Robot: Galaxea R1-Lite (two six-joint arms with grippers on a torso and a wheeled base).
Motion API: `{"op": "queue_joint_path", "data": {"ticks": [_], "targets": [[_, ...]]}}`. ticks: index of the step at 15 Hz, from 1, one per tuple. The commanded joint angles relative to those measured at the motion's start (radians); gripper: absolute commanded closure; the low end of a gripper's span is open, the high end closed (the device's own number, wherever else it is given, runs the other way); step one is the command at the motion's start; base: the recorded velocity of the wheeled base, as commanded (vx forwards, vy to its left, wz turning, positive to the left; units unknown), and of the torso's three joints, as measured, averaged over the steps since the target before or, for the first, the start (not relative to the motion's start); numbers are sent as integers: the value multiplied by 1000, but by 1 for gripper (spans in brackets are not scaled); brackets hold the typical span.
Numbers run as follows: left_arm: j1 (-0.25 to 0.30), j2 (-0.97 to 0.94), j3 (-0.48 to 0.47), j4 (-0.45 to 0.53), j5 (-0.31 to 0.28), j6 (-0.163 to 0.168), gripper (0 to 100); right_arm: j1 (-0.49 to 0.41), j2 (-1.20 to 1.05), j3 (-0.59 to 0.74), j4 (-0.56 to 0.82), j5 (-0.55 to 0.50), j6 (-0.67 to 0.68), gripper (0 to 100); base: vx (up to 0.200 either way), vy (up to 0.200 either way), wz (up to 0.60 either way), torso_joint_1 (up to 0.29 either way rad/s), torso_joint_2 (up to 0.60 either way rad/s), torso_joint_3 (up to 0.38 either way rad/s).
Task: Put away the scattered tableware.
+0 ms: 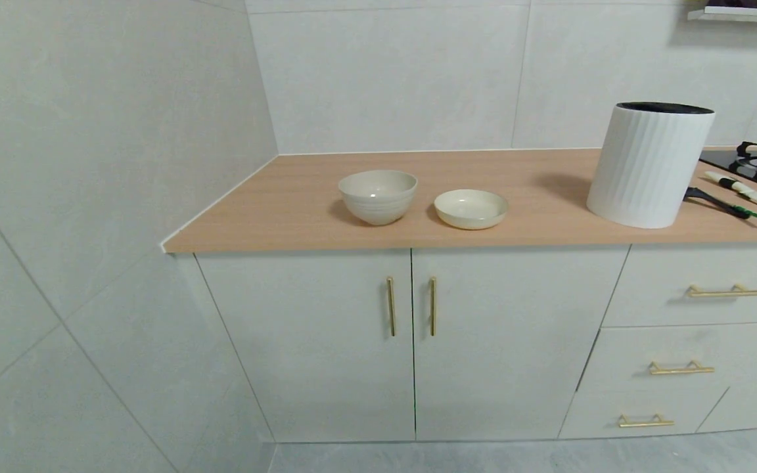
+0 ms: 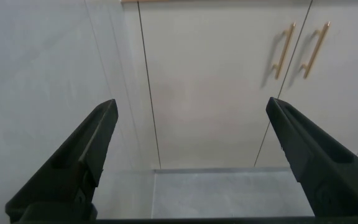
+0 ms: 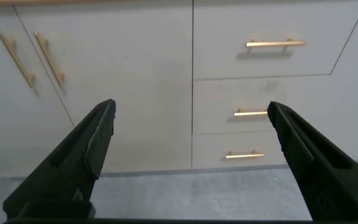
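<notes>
I see the deep bowl [image 1: 378, 196] standing upright and empty on the wooden surface [image 1: 536, 177], well to the left of the white ribbed canister [image 1: 649, 164]. The shallow dish [image 1: 470, 208] sits between that bowl and the canister, near the bowl but apart from it. A black-handled utensil [image 1: 713, 200] lies just to the canister's right. My left tool [image 2: 191, 104] hangs low in front of the cabinet doors [image 2: 216, 93], down and to the left of the canister, its fingers wide apart with nothing between them. My right tool [image 3: 190, 104] faces the drawers [image 3: 266, 62] below the canister, likewise spread apart and holding nothing
</notes>
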Motion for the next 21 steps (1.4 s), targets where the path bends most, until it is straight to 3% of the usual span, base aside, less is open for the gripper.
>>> {"op": "queue_joint_path", "data": {"ticks": [1, 11, 17, 21], "targets": [[0, 0, 0, 0, 0, -1, 0, 0, 1, 0, 0, 0, 0, 0, 0, 0, 0, -188, 476, 281], [0, 0, 0, 0, 0, -1, 0, 0, 1, 0, 0, 0, 0, 0, 0, 0, 0, -140, 436, 290], [0, 0, 0, 0, 0, 1, 0, 0, 1, 0, 0, 0, 0, 0, 0, 0, 0, -8, 46, 34], [0, 0, 0, 0, 0, 1, 0, 0, 1, 0, 0, 0, 0, 0, 200, 0, 0, -4, 0, 6]]}}
